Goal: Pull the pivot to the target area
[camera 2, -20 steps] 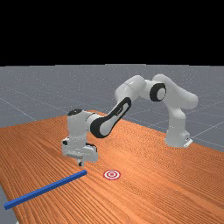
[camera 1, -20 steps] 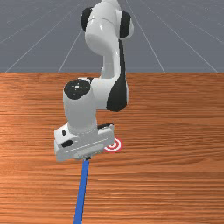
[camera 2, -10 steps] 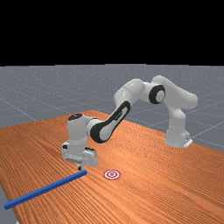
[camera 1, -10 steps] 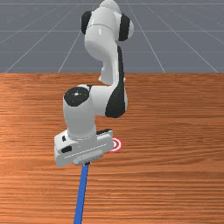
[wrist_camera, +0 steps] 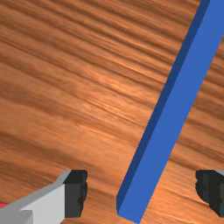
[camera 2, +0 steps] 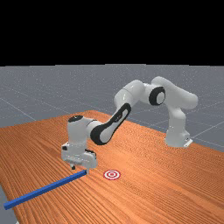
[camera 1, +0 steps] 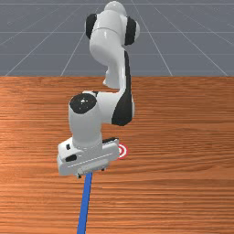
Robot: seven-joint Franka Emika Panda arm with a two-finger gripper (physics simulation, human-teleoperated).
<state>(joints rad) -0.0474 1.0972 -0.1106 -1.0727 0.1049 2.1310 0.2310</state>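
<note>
Gripper (camera 1: 91,172) wide open here, folks, straddling the blue bar (camera 1: 84,203), a gap either side!
Front view: from the gripper, the bar runs toward six o'clock, the red-and-white target (camera 1: 122,151) at two; fingertip height looks low, though hard to judge.

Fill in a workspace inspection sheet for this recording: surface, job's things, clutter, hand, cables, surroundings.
Surface: orange-brown wood table.
Job's things: blue bar on the table; red-and-white ringed target, apart from it and partly hidden by the arm in the front view.
Clutter: nothing seen.
Hand: open, fingers on either side of the bar's end, not touching it.
Cables: nothing seen.
Surroundings: grey floor with pale lines.
</note>
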